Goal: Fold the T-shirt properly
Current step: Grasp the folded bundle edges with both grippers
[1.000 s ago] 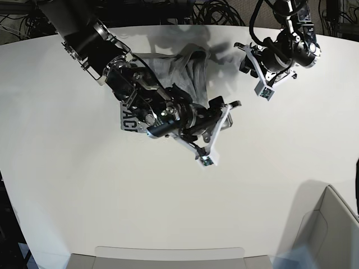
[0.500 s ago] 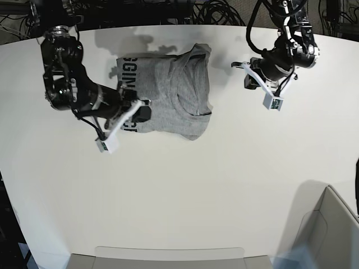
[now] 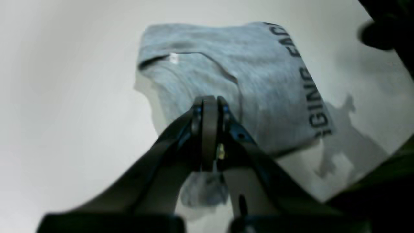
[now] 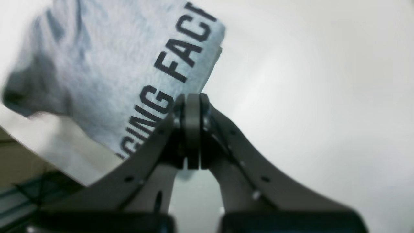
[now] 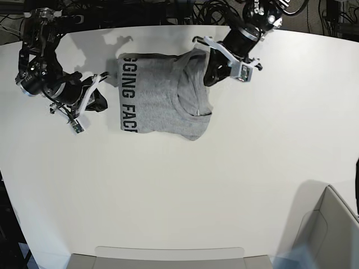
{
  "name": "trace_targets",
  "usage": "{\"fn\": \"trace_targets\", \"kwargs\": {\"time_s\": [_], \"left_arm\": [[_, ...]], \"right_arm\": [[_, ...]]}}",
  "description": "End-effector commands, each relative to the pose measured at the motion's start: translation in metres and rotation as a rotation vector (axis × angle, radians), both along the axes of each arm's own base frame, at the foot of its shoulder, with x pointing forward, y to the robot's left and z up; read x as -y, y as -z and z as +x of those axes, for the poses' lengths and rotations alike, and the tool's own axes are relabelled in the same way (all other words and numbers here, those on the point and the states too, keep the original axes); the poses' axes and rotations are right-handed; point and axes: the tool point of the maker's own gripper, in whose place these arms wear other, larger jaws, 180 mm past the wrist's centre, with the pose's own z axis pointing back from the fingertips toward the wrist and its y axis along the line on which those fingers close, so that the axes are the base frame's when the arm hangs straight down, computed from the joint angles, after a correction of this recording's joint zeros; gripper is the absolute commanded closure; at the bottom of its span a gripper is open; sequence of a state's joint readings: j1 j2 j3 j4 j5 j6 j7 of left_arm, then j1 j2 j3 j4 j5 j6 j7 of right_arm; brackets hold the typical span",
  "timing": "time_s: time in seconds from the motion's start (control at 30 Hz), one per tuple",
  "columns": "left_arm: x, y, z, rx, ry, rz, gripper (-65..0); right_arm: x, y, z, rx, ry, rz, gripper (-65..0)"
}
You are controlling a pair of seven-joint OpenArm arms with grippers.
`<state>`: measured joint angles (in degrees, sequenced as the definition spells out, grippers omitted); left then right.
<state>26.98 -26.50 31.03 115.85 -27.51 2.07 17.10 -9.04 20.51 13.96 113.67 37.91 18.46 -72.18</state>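
The grey T-shirt (image 5: 162, 95) lies folded on the white table (image 5: 179, 185), with black lettering along its left edge and the collar near its right side. My left gripper (image 5: 210, 75) is shut and empty, hovering over the shirt's right edge. In the left wrist view its closed fingers (image 3: 209, 110) sit above the shirt (image 3: 258, 74) near the collar. My right gripper (image 5: 101, 102) is shut and empty, just left of the shirt's lettered edge. In the right wrist view it (image 4: 191, 103) is beside the lettering (image 4: 171, 74).
A grey box (image 5: 331, 224) stands at the front right corner. A flat grey tray edge (image 5: 168, 255) lies along the front. Cables (image 5: 185, 8) run behind the table's far edge.
My right arm has pulled back left off the shirt, leaving it uncovered. My left arm has moved left from beside the shirt to over its right edge.
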Motion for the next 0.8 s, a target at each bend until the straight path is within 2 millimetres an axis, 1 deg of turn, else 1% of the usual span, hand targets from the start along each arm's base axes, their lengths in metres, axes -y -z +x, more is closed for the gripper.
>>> {"fn": "trace_targets", "kwargs": {"time_s": [0.0, 0.13, 0.23, 0.3, 0.37, 0.47, 0.57, 0.63, 0.77], "left_arm": [[0.001, -0.003, -0.002, 0.020, -0.008, 0.018, 0.0], [0.011, 0.012, 0.007, 0.005, -0.004, 0.105, 0.0], [0.021, 0.013, 0.009, 0.000, 0.012, 0.104, 0.0], [0.024, 0.012, 0.010, 0.001, 0.012, 0.104, 0.0], [0.025, 0.016, 0.010, -0.005, 0.016, 0.113, 0.0], [0.018, 0.035, 0.007, -0.042, 0.014, 0.154, 0.0], [0.012, 0.058, 0.003, -0.086, 0.006, 0.192, 0.0], [0.013, 0.065, 0.008, -0.094, -0.004, 0.199, 0.0], [0.007, 0.083, 0.022, -0.129, -0.023, 0.245, 0.0]], "right_arm": [[-0.002, -0.006, 0.009, 0.048, -0.027, -0.027, 0.0], [-0.019, 0.012, 0.021, 0.061, -0.095, -0.136, 0.0], [-0.027, 0.020, 0.032, 0.083, -0.097, -0.180, 0.0], [-0.034, 0.025, 0.038, 0.110, -0.117, -0.195, 0.0], [-0.040, 0.037, 0.038, 0.096, -0.162, -0.230, 0.0], [-0.044, 0.054, 0.036, 0.048, -0.176, -0.249, 0.0], [-0.040, 0.061, 0.035, 0.022, -0.170, -0.249, 0.0], [-0.038, 0.066, 0.034, 0.005, -0.169, -0.254, 0.0], [-0.033, 0.081, 0.028, -0.048, -0.167, -0.263, 0.0]]}}
